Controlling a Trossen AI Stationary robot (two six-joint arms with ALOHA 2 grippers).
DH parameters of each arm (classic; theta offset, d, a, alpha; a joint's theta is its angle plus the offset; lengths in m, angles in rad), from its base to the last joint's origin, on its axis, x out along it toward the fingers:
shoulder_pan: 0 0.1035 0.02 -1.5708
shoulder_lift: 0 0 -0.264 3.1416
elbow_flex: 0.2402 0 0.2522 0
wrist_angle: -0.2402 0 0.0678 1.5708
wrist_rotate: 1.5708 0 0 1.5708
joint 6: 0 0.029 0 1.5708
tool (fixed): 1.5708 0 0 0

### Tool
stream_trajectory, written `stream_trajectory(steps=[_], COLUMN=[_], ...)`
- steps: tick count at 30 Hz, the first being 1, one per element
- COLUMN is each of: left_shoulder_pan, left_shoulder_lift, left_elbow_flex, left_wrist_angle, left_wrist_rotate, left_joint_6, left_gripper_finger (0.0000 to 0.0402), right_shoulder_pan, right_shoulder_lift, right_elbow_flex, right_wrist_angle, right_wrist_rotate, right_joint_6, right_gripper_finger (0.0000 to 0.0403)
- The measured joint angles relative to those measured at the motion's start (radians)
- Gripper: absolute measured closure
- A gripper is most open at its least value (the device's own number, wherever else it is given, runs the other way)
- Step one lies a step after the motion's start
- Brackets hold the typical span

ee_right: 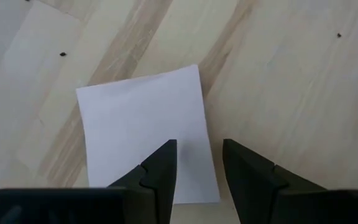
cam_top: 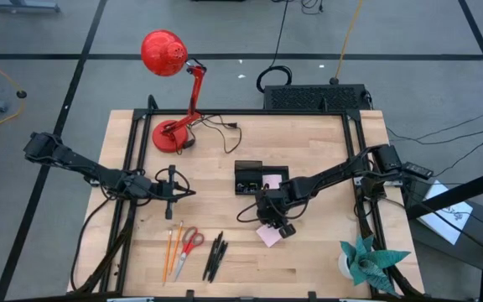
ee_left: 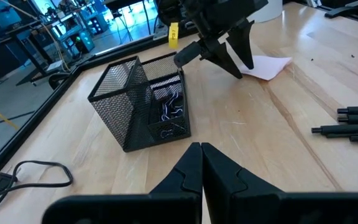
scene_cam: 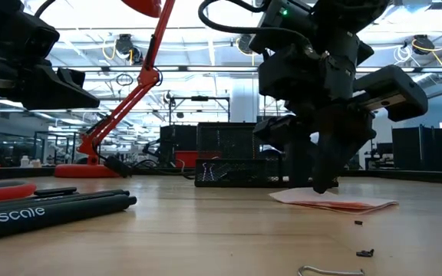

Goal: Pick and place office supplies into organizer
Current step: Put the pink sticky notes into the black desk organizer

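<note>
The right gripper [ee_right: 197, 162] is hovering low over the pad [ee_right: 145, 134], fingers parted and holding nothing. The pad is lying flat on the table [cam_top: 309, 252], just at five o'clock from the organizer [cam_top: 258, 178]. The risk, I judge: fingertips closing on so thin a pad may peel a few sheets or skid it away. The left gripper [ee_left: 201, 165] is waiting clenched at nine o'clock.

Two pencils [cam_top: 171, 252], several pens [cam_top: 215, 256]
</note>
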Motion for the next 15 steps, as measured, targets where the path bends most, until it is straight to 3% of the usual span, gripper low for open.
stream_trajectory(steps=[7, 15], left_shoulder_pan=[0.0, 0.0], left_shoulder_lift=[0.0, 0.0], left_elbow_flex=[0.0, 0.0], left_wrist_angle=[0.0, 0.0], left_wrist_rotate=[0.0, 0.0], left_joint_6=[-0.001, 0.001], left_gripper_finger=[0.0396, 0.0396], right_shoulder_pan=[0.022, 0.025], right_shoulder_lift=[-0.002, -0.002], right_elbow_flex=[0.001, 0.001], right_wrist_angle=[-0.035, -0.041], right_wrist_rotate=[0.056, 0.059], right_joint_6=[-0.026, -0.028], right_gripper_finger=[0.0284, 0.0369])
